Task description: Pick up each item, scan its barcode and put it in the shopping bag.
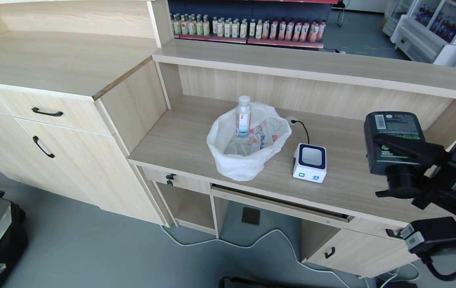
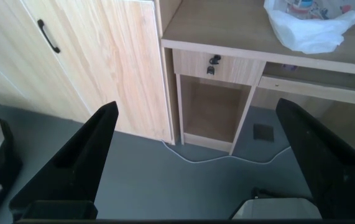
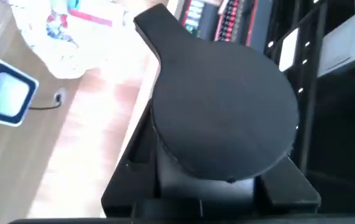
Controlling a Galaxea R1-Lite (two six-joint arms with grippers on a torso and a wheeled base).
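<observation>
Canister (image 1: 391, 126) was clamped in the right gripper (image 1: 405, 156) near the scanner (image 1: 310, 162); the left gripper (image 2: 197, 107) was spread open.

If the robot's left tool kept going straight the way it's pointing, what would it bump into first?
Probably the counter's front, around the drawer with the black lock above the open nook. The left tool is open and empty. Depth is unclear, so maybe the nook itself.
</observation>
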